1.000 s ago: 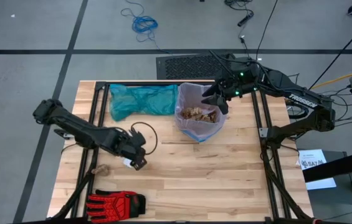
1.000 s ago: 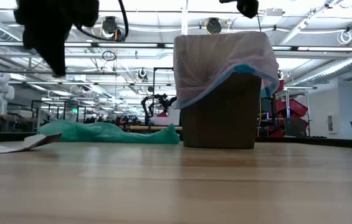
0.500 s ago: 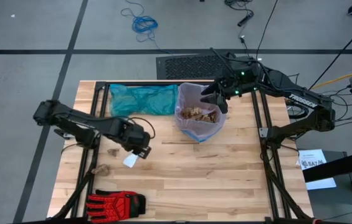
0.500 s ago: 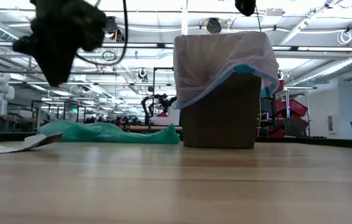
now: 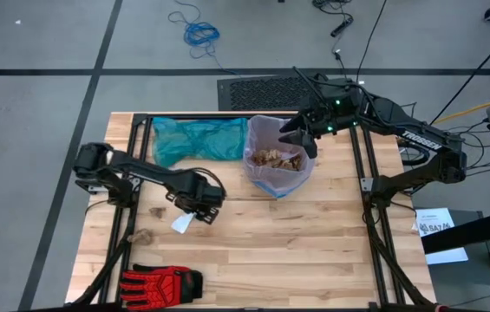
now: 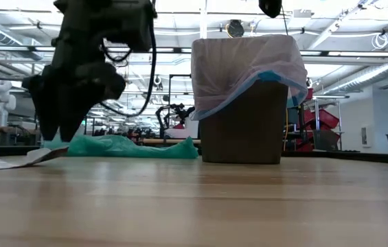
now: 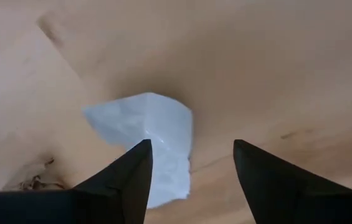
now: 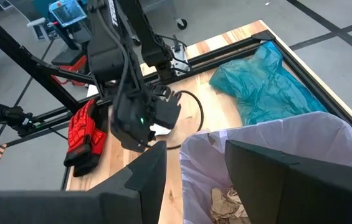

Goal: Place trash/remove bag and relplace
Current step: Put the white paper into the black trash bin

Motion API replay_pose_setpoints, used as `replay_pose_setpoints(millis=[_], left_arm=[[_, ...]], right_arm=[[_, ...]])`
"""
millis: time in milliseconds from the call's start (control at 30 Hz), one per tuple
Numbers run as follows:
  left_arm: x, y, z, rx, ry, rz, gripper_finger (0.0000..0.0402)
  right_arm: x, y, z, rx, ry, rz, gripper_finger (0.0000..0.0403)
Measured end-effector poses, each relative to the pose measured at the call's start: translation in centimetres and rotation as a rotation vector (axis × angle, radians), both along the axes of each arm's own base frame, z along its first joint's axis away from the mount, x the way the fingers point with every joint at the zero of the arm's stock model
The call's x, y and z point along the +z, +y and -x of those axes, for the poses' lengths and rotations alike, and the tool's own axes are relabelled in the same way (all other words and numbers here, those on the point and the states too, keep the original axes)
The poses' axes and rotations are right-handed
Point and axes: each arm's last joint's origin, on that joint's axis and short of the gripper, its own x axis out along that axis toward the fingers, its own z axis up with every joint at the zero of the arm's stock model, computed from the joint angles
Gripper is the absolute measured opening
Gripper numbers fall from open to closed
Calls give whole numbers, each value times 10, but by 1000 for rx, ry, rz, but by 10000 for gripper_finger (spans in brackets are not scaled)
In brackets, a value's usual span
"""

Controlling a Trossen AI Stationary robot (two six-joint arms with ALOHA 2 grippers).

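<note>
Likely a robotics lab: ceiling lights [image 6: 235, 28], other robot arms [image 6: 173, 113] behind.

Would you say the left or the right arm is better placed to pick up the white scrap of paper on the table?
Left. The left gripper hangs open directly over the white paper scrap, while the right gripper sits over the lined bin's bag across the table.
</note>
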Motion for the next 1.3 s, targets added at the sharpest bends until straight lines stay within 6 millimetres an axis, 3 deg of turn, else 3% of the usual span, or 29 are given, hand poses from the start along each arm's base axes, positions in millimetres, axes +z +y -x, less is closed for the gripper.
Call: replay_pose_setpoints(millis=[300,433,567,700,833,967,1133,1300], left_arm=[[-23,11,-10,-53,46,-40,206],[-27,15,-11,-100,52,-60,141],[-27,16,-14,-152,21,-68,29],[-17,16,-14,-181,-13,-66,6],[14,15,-15,-184,-98,-61,2],[61,19,-13,-131,-247,-127,2],[133,39,-1,39,-534,-309,1],[204,61,8,117,-966,-535,1]], right_arm=[[0,0,0,-3,1,2,157],[0,0,0,-4,1,2,157],[0,0,0,-4,1,2,157],[0,0,0,-4,2,1,157],[0,0,0,-4,2,2,157],[0,0,0,-4,2,12,157],[1,-1,-1,-24,-10,36,157],[6,-3,-3,-48,-57,65,157]])
